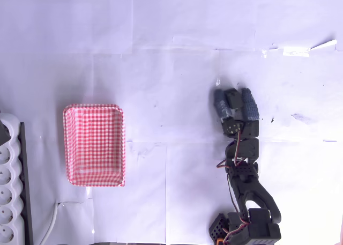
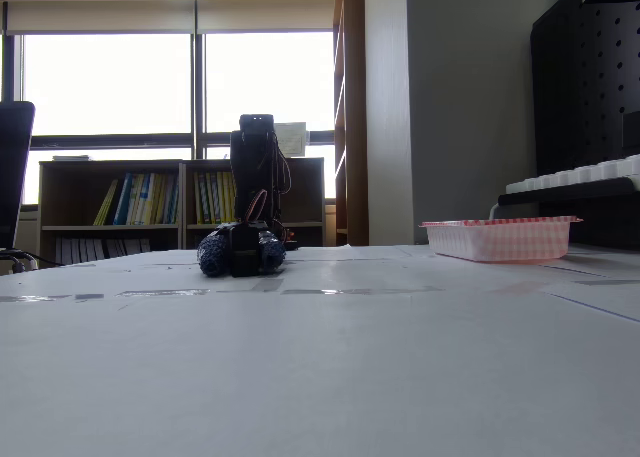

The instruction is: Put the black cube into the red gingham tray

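Note:
The black cube [image 1: 233,98] rests on the white table right of centre in the overhead view, between my gripper's [image 1: 232,93] two blue-wrapped fingers [image 1: 222,104], which press against its sides. In the fixed view the gripper [image 2: 243,257] is down at table level with the cube [image 2: 244,247] as a dark block between the blue pads [image 2: 212,255]. The red gingham tray [image 1: 94,108] lies far to the left in the overhead view and holds nothing. In the fixed view the tray [image 2: 497,239] stands to the right.
A white power strip [image 1: 8,191] with a cable lies at the left edge beside the tray. My arm's base [image 1: 249,223] sits at the bottom edge. Open white table lies between gripper and tray.

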